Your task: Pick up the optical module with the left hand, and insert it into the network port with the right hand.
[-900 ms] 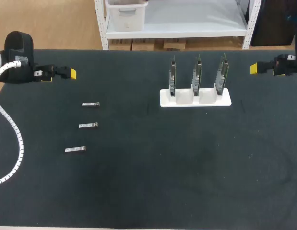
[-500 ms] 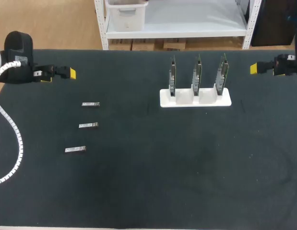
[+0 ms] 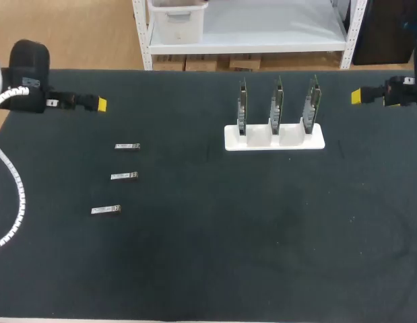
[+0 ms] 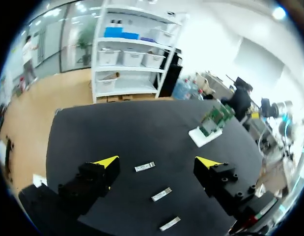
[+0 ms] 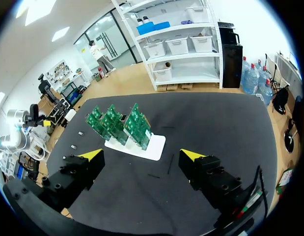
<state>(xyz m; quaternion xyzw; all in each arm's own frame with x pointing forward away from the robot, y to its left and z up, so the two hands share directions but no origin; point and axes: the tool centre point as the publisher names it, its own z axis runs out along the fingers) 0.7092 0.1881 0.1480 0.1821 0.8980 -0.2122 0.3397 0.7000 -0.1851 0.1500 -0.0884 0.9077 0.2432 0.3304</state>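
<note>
Three small silver optical modules lie in a column on the black table's left: the farthest (image 3: 127, 146), the middle one (image 3: 124, 176) and the nearest (image 3: 106, 210). My left gripper (image 3: 95, 104) hovers behind them at the left edge, open and empty. In the left wrist view the left gripper (image 4: 156, 162) stands wide open, with the farthest module (image 4: 145, 167) ahead between its fingers and the others (image 4: 161, 194) closer in. A white holder (image 3: 316, 142) carries three upright green port boards (image 3: 276, 104). My right gripper (image 3: 357, 96) hangs open at the far right; the right gripper (image 5: 142, 155) faces the boards (image 5: 120, 120).
The white holder (image 5: 154, 143) stands right of the table's middle, toward the back. A white ribbed cable (image 3: 19, 202) from my left arm hangs over the table's left edge. Black table surface (image 3: 248, 229) stretches between the modules and the holder and to the front.
My left arm has shifted slightly: its wrist turned a little, and its cable swung toward the left edge. The modules, holder and right arm have not moved.
</note>
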